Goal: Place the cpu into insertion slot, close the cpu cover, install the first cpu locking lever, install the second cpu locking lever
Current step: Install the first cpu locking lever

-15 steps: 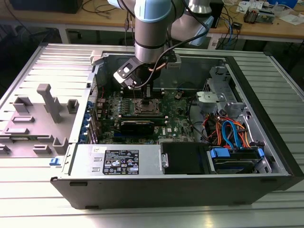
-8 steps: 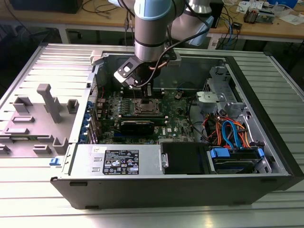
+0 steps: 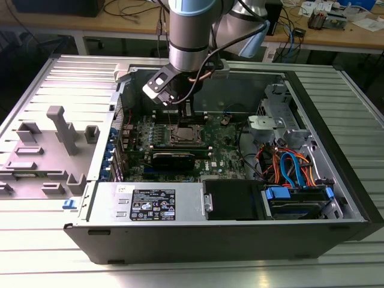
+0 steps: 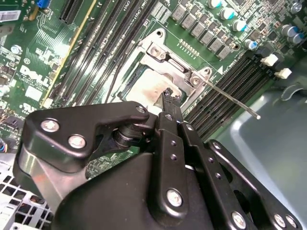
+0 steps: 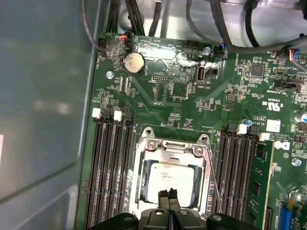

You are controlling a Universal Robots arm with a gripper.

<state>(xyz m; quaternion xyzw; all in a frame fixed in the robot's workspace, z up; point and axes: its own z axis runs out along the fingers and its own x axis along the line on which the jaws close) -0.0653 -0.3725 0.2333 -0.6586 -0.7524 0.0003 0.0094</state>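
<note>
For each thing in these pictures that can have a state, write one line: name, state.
cpu: seated
cpu cover: down over cpu
lever: raised, unlatched
gripper: shut, at the cpu
case: open

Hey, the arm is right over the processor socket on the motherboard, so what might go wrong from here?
1. The black tool, tips together, sits at the edge of the silver-topped square cpu and the thin silver metal cpu cover. An off-centre push might scrape the chip or strain the socket.
2. The thin metal locking lever stands free, angled out over the black memory slots. A slip could bend it or strike those slots.
</note>
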